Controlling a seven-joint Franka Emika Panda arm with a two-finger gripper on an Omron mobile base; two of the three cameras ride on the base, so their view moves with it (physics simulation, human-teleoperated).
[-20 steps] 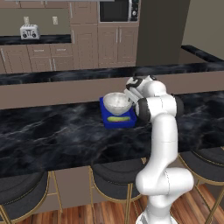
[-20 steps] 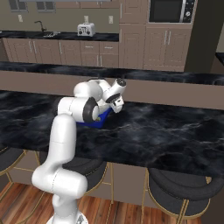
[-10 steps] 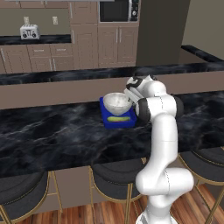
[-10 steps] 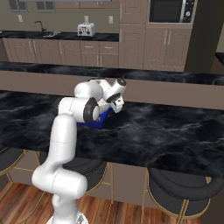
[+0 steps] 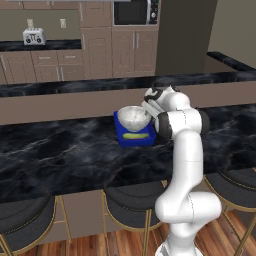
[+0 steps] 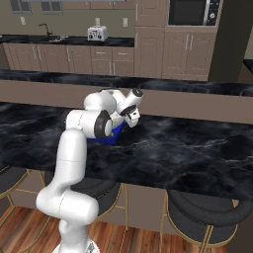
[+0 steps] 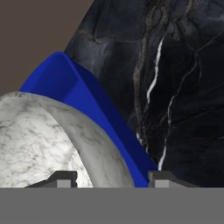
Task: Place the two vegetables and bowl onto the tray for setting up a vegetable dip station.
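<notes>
At the hand: gripper (image 7: 112, 177) straddles the bowl's (image 7: 48, 140) rim, jaws parted and slack on it, grip let go.
Bowl position: resting on the tray (image 5: 123, 135), at its back half.
Vegetable: yellow-green piece (image 5: 135, 135) lies on the tray in front of the bowl; orange piece cannot be made out.
Step advice: judged a release; lift straight off the rim, avoid nudging the bowl.
Counter: black marble counter (image 5: 60, 150) under the tray.
Writing: none readable; toaster (image 5: 34, 36) and microwave (image 5: 136, 11) bear no legible marks.
</notes>
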